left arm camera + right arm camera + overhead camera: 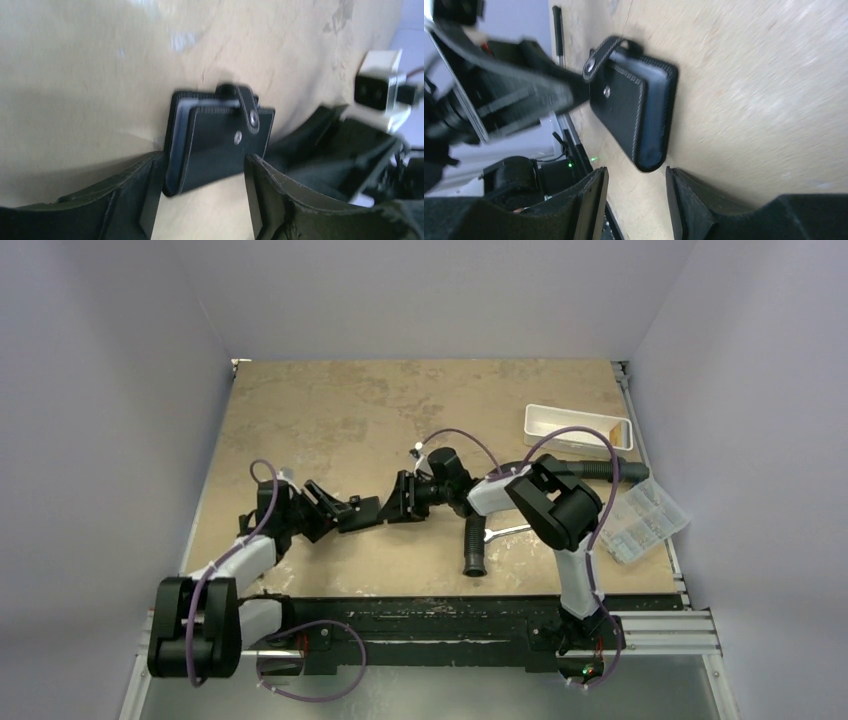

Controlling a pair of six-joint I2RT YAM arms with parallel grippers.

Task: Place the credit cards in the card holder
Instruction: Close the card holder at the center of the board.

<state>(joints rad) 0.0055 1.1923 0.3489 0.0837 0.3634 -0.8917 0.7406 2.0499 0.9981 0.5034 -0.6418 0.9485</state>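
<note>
- A tan, mottled table [330, 410] fills the overhead view, with pale walls on three sides.
- The left arm [240, 560] and right arm [555, 505] both reach toward the middle of the table, and their tips nearly meet.
- A clear compartment box [645, 520] lies at the right edge.
- A white tray [560, 418] sits at the back right. A yellowish-tan card [621, 430] is at its right end.
- The black card holder [220, 145] lies on the table between the two grippers, with its snap strap [247, 107] hanging loose.
- The left gripper [202, 167] has its jaws spread wide, one on each side of the holder's near end. I cannot tell whether they press on it.
- The right gripper [636, 182] has its jaws partly apart and holds nothing. The holder lies just beyond its tips.
- A silver wrench [508, 531] lies near the right arm.
- A pale grey edge [207, 104] shows inside the holder's open top.
</note>
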